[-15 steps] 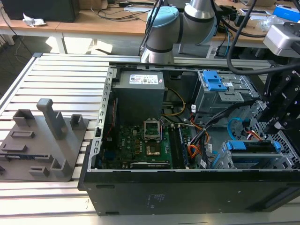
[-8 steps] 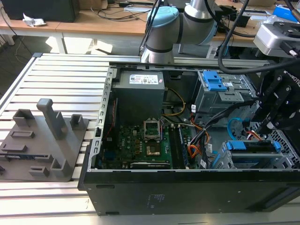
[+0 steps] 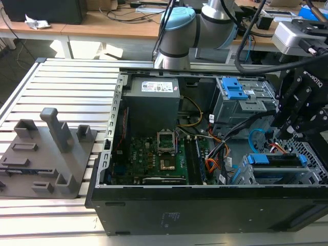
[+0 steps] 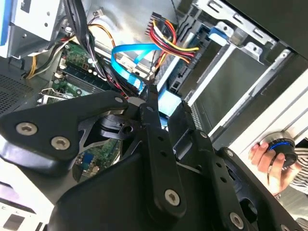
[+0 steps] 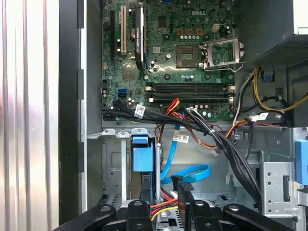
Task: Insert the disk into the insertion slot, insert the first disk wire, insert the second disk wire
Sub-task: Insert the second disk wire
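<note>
The disk (image 3: 274,160), dark with a blue bracket, sits in the insertion slot (image 3: 312,159), a silver perforated cage at the case's corner on the exterior view's right. My gripper (image 3: 282,136) hangs just above the disk's rear edge. In both wrist views its fingertips (image 4: 152,91) are part open near the small dark plug (image 5: 185,192) at the end of the second disk wire (image 4: 127,55), a light-blue cable that loops (image 5: 192,171) beside the cage. The first disk wire (image 3: 277,147), thin and orange-red, ends at the disk's rear edge under the gripper.
A darker grey cage with a blue clip (image 3: 236,89) stands behind the slot. The motherboard (image 5: 183,57) and a black wire bundle (image 5: 226,144) fill the case floor. A red-yellow wire bundle (image 4: 168,41) runs nearby. A person's hand (image 4: 267,159) holds a knob outside the case.
</note>
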Tool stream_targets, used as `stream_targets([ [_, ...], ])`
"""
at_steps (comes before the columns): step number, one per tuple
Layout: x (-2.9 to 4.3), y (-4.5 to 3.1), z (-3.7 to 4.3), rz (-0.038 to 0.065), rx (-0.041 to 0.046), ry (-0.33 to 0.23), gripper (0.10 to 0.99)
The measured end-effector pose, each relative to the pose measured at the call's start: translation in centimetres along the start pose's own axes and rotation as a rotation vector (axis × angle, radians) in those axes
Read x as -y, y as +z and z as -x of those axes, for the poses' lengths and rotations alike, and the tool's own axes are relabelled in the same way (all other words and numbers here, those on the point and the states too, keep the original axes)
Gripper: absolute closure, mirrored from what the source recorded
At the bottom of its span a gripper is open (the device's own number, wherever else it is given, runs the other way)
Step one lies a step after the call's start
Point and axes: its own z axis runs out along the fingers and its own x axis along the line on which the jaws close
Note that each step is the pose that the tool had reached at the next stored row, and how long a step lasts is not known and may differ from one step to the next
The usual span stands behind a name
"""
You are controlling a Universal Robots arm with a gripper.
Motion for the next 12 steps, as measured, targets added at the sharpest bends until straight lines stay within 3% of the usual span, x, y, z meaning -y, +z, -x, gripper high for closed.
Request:
stream_targets([
  [5, -0.08, 0.18, 0.96, 0.000, -0.0011, -0.026, 0.725],
  [10, -0.51, 1.15, 1.34, -0.001, -0.0062, -0.080, 0.725],
  [12, -0.70, 1.31, 1.36, -0.001, -0.0155, -0.091, 0.725],
])
